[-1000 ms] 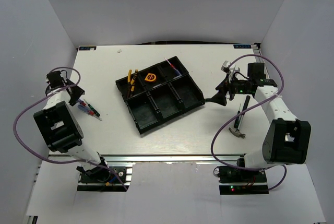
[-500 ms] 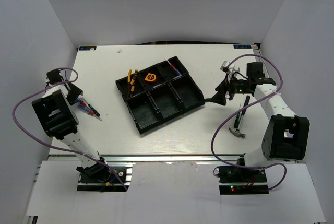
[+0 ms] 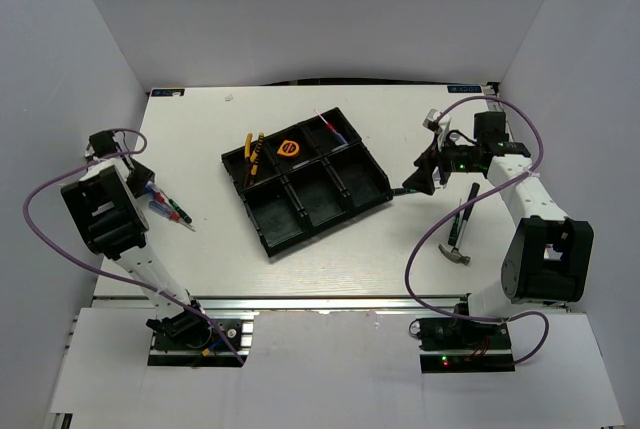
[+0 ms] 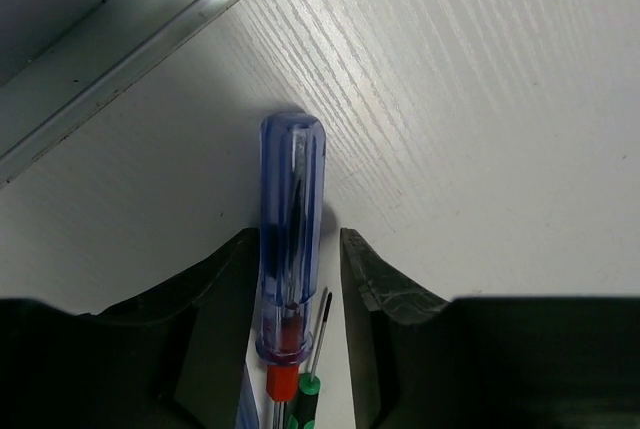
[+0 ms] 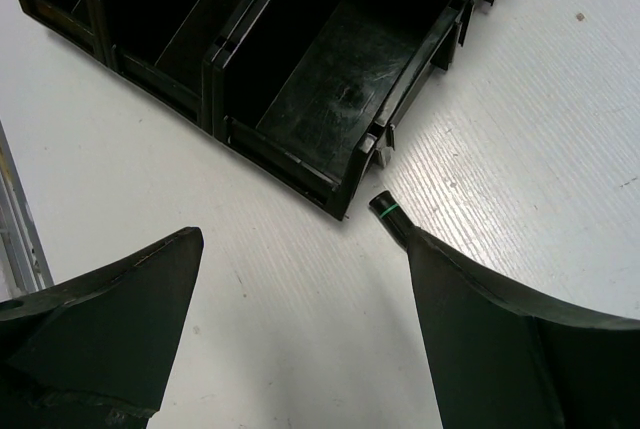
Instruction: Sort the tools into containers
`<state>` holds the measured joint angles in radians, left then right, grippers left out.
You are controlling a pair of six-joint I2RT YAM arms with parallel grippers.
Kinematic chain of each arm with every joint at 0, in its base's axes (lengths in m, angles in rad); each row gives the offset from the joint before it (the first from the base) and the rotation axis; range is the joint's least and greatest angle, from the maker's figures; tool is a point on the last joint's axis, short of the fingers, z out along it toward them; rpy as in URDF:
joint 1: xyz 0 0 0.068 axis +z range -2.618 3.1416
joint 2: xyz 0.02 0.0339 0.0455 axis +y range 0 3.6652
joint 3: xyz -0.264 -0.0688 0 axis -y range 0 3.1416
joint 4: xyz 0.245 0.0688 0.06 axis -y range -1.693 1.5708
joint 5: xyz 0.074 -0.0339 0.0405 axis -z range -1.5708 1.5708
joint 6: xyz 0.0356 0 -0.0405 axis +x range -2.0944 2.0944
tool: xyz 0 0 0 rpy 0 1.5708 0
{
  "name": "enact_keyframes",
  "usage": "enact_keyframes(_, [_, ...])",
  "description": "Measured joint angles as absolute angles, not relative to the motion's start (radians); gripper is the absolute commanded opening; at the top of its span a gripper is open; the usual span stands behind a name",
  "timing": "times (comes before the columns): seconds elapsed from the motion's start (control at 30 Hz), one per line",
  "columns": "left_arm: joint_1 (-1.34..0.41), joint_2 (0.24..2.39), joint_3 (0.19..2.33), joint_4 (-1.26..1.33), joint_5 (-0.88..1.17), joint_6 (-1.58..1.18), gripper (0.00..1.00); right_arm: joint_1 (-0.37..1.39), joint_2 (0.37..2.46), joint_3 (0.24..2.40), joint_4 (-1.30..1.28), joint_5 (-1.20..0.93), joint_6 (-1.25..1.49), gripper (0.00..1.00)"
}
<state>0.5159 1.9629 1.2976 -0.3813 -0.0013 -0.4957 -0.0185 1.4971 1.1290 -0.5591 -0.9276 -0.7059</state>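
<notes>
By the table's left edge, the left gripper's fingers are apart around the blue screwdriver; a crooked squeeze could make it roll away. Toward the right edge, the right gripper is wide open beside the tray, half hiding a small green-ringed tip.

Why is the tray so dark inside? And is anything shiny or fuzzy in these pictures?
Right wrist view: the black tray swallows light, only a faint sheen on one compartment floor; the right gripper's fingers look soft up close. Left wrist view: the blue screwdriver handle is sharp with bright streaks, and the metal rail glares. Top view: even light, soft shadows.
</notes>
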Motion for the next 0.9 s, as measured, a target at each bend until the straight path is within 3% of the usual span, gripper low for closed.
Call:
enact_keyframes(0.23, [0.516, 1.973, 1.309, -0.381, 0.014, -0.507, 0.35, -0.019, 1.497, 1.138, -0.564, -0.918, -0.702, 0.89])
enact_keyframes(0.37, [0.516, 1.973, 1.308, -0.381, 0.039, -0.513, 0.17, -0.019, 1.497, 1.141, -0.571, -0.918, -0.702, 0.89])
enact_keyframes(0.5, [0.516, 1.973, 1.308, -0.381, 0.064, -0.518, 0.08, -0.019, 1.497, 1.141, -0.574, -0.918, -0.699, 0.89])
enact_keyframes(0.63, [0.518, 1.966, 1.304, -0.385, 0.101, -0.534, 0.01, -0.019, 1.497, 1.141, -0.574, -0.919, -0.698, 0.89])
enact_keyframes(0.9, [0.501, 1.864, 1.289, -0.396, 0.191, -0.57, 0.0, -0.019, 1.497, 1.141, -0.575, -0.921, -0.698, 0.89])
